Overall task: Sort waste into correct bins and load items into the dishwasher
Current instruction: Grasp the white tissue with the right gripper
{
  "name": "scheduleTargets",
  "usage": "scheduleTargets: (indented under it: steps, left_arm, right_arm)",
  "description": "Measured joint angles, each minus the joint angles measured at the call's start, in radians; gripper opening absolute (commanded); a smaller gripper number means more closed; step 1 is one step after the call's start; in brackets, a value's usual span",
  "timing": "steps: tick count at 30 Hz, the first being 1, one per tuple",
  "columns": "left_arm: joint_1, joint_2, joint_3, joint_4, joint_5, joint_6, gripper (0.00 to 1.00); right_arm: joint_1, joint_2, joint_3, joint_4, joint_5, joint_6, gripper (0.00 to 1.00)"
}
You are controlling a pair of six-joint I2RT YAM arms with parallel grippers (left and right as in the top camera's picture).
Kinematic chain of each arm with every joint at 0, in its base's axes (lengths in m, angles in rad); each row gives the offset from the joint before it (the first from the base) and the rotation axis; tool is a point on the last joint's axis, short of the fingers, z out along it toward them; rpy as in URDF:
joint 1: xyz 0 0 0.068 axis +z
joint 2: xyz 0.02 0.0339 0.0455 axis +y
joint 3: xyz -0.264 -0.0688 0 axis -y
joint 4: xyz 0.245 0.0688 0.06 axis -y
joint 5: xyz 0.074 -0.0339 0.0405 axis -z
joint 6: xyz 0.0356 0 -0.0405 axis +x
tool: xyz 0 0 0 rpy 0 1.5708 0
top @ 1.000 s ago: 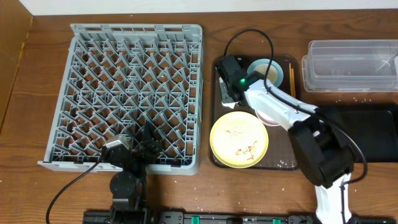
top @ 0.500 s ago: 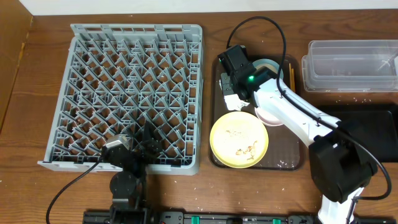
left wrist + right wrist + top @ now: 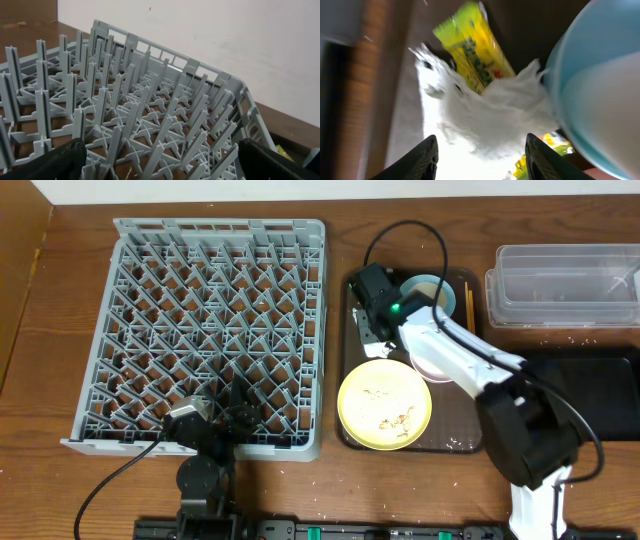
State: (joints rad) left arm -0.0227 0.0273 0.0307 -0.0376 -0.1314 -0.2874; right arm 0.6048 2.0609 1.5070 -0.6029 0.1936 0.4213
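Observation:
My right gripper (image 3: 482, 162) hangs open over the far left corner of the dark-brown tray (image 3: 460, 430), its fingers (image 3: 417, 160) standing either side of the crumpled white napkin (image 3: 485, 115). The yellow-green wrapper (image 3: 472, 47) lies just beyond the napkin, and the light-blue bowl (image 3: 600, 85) is close on the right. From overhead the right gripper (image 3: 366, 330) covers most of the napkin (image 3: 361, 338). The yellow plate (image 3: 385, 405) carries crumbs (image 3: 395, 418). My left gripper (image 3: 162, 165) is open at the near edge of the grey dish rack (image 3: 220, 330).
The clear tub (image 3: 565, 285) and the black tub (image 3: 590, 395) sit right of the tray. Chopsticks (image 3: 468, 305) lie along the tray's right side beside the light-blue bowl (image 3: 430, 290). A pale bowl (image 3: 437, 368) shows under my right arm. Crumbs (image 3: 560, 340) dot the table.
My right wrist shifted a little away and back over the tray's far left corner, with its fingers now apart. The left arm has not moved.

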Motion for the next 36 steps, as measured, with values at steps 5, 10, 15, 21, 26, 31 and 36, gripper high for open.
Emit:
scheduleTargets:
  steps: [5, 10, 15, 21, 26, 31, 36]
  left_arm:
    - [0.000, 0.000, 0.000, 0.000, 0.000, 0.000, 0.98]
    - [0.000, 0.000, 0.000, 0.000, 0.000, 0.000, 0.98]
    - [0.000, 0.000, 0.000, 0.000, 0.000, 0.000, 0.98]
    - [0.000, 0.000, 0.000, 0.000, 0.000, 0.000, 0.98]
    - [0.000, 0.000, 0.000, 0.000, 0.000, 0.000, 0.98]
    - [0.000, 0.000, 0.000, 0.000, 0.000, 0.000, 0.98]
    - [0.000, 0.000, 0.000, 0.000, 0.000, 0.000, 0.98]
  right_arm:
    - [-0.008, 0.036, 0.000, -0.004, 0.002, 0.016, 0.53]
    - [-0.010, 0.036, -0.001, 0.012, 0.005, 0.025, 0.44]
    - [-0.010, 0.036, -0.010, 0.027, 0.006, 0.024, 0.44]
    - [-0.010, 0.036, -0.022, 0.030, 0.021, 0.026, 0.31]
    - [-0.010, 0.036, -0.023, 0.035, 0.025, 0.027, 0.13]
    - [-0.010, 0.043, -0.023, 0.042, 0.027, 0.033, 0.01]
    - [-0.010, 0.052, -0.024, 0.039, 0.028, 0.034, 0.01]
